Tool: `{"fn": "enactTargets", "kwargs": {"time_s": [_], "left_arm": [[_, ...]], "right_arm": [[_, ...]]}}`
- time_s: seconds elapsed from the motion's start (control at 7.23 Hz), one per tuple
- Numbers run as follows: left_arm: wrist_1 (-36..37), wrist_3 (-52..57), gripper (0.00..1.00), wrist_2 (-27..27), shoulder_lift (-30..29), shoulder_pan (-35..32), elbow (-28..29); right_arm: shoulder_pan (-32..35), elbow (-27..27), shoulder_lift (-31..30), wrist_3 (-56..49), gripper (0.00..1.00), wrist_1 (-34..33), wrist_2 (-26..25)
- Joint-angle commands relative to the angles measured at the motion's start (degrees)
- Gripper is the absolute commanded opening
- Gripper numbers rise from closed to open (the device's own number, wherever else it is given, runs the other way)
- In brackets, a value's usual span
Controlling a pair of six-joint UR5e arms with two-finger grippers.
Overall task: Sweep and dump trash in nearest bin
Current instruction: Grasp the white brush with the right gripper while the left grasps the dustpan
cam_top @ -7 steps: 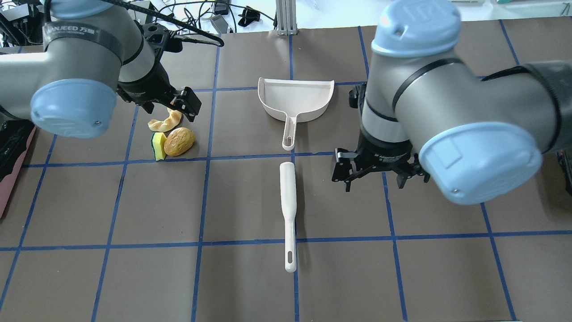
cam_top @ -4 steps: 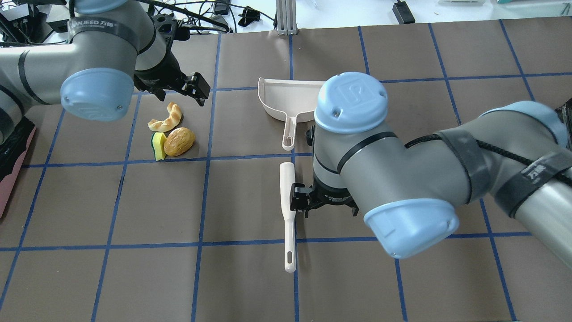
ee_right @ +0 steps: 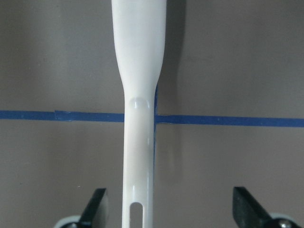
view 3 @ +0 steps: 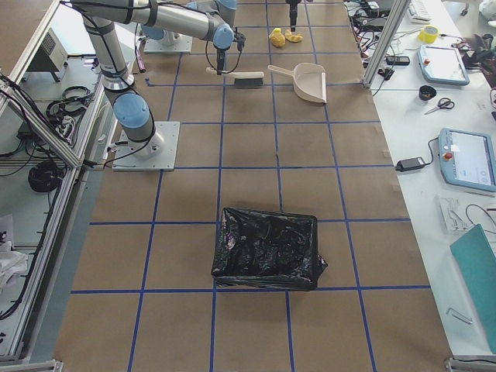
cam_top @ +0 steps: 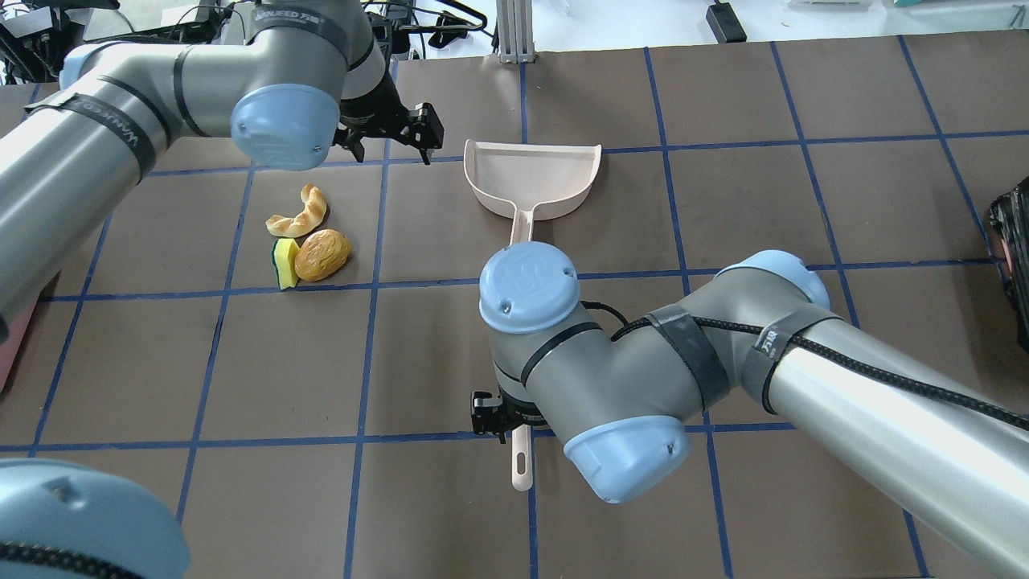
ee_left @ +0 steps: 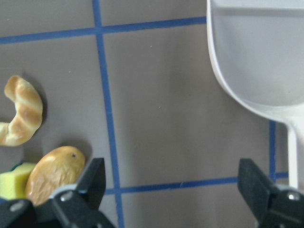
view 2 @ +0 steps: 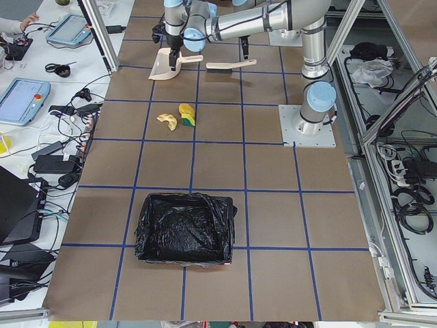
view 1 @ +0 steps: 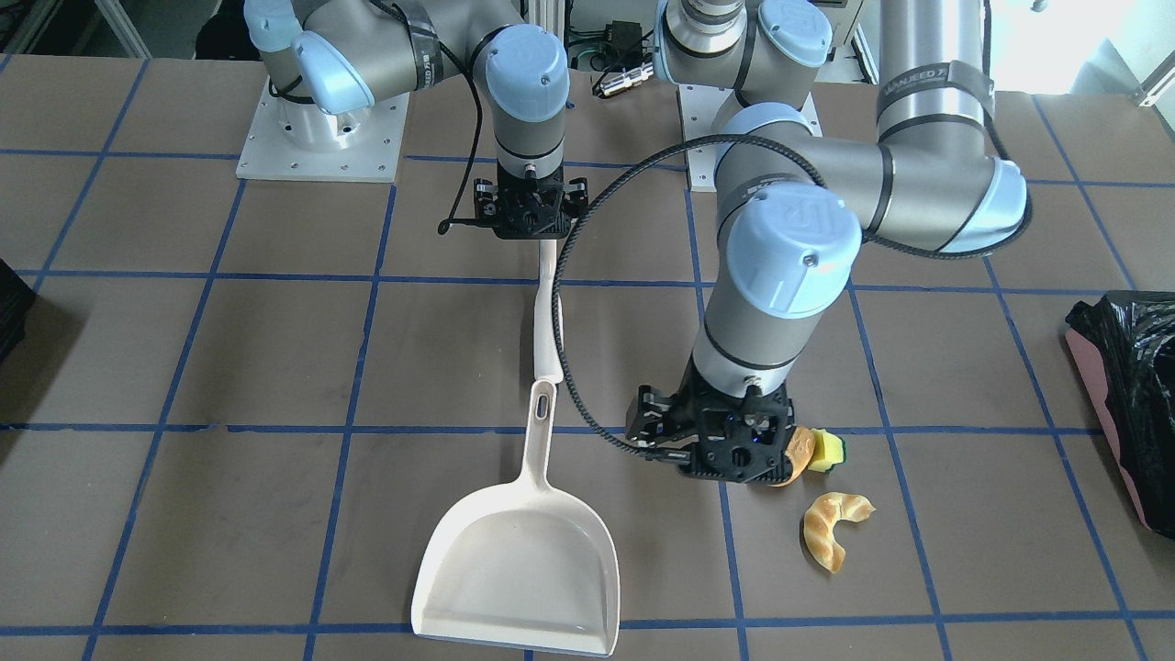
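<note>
Pink-sided and black-lined, the bin (view 1: pixel 1134 367) sits at the worktop's left end. The bread roll (cam_top: pixel 322 254), croissant (cam_top: pixel 299 217) and sponge (cam_top: pixel 284 263) cluster on its left half. The left gripper (ee_left: pixel 172 178) hovers wide open and empty between them and the dustpan (cam_top: pixel 530 177) — the right gripper (ee_right: pixel 171 204), fingers spread, straddles the brush (ee_right: pixel 140 118) handle without touching it.

1. Surface (cam_top: pixel 723 209): matt brown, paper-like, with blue tape lines.
2. Dustpan (cam_top: pixel 530 173), upper centre: smooth cream plastic, faint sheen.
3. Brush handle (ee_right: pixel 140 118), centre: smooth glossy white plastic.
4. Bin (view 2: pixel 184 198), lower centre: liner of crinkly shiny black plastic.
5. Croissant (ee_left: pixel 23 116), left edge: ridged, glazed-looking tan.
6. Sponge (view 1: pixel 831 450), lower right: matt, foam-like.
</note>
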Motion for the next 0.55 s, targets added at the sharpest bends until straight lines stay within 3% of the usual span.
{"fn": "enactTargets", "kwargs": {"time_s": [0.0, 0.14, 0.28, 0.41], "left_arm": [[0.6, -5.9, 1.00, 0.1, -8.0, -5.4, 7.8], [3.5, -5.7, 1.00, 0.2, -10.6, -7.2, 8.1], [6.4, -5.3, 1.00, 0.4, -13.1, -8.2, 7.5], [6.7, -3.6, 1.00, 0.4, -14.4, -8.3, 7.1]], "right_arm": [[1.1, 2.9, 2.1, -0.1, 0.91, -5.3, 0.0], [1.1, 2.9, 2.1, -0.5, 0.87, -5.5, 0.0], [1.2, 3.0, 2.1, -0.5, 0.76, -5.4, 0.3], [1.2, 2.9, 2.0, -0.5, 0.70, -5.4, 2.2]]}}
